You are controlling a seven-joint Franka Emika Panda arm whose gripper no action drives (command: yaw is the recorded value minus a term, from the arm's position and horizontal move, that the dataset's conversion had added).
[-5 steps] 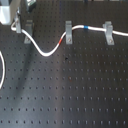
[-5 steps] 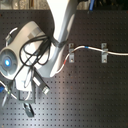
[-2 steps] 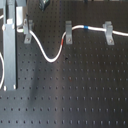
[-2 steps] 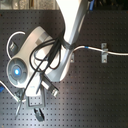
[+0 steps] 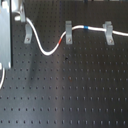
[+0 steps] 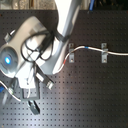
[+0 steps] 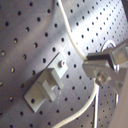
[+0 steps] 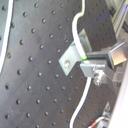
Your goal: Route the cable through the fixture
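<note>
Sagging smooth white cable (image 5: pixel 47 50) meets grey slotted fixture (image 5: pixel 27 34); tool (image 6: pixel 33 103) state unclear, perhaps spread.

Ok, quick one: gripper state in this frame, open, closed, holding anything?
Gripper: shut on the cable, pinching the white cord right beside a fixture in the second wrist view.

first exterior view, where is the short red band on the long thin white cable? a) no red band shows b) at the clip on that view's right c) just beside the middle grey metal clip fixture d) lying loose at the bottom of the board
c: in the first exterior view the short red band on the long thin white cable sits just left of the middle grey metal clip fixture.
</note>
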